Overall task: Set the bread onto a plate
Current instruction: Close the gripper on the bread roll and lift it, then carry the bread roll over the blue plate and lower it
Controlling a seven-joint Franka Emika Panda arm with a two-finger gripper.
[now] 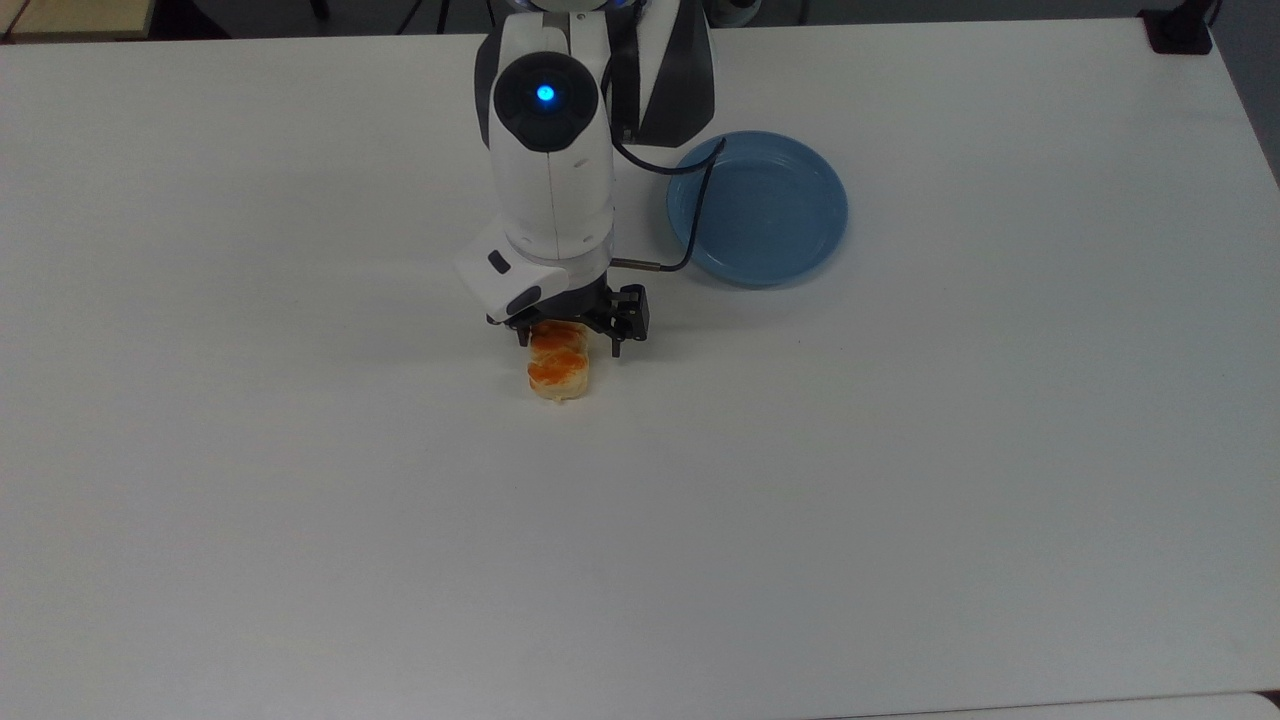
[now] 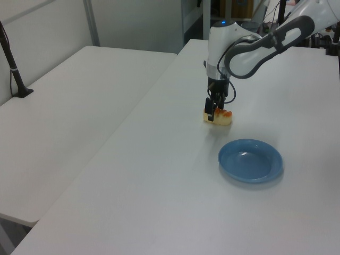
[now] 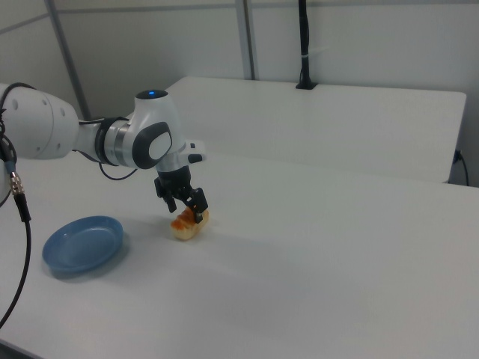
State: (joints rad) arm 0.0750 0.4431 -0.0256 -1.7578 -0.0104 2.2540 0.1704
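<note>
Bread lies flat on the white table, and I see my gripper lowered over its middle with the fingers spread, one on each side of the loaf, not yet pinching it. I see the blue plate bare, near the bread toward the top view's upper right.

A white table spans the scene; a second white table adjoins it, bearing a black post.

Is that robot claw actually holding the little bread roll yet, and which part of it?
Not yet. The open gripper straddles the bread at its middle, one finger on each long side; the bread lies on the table.
</note>
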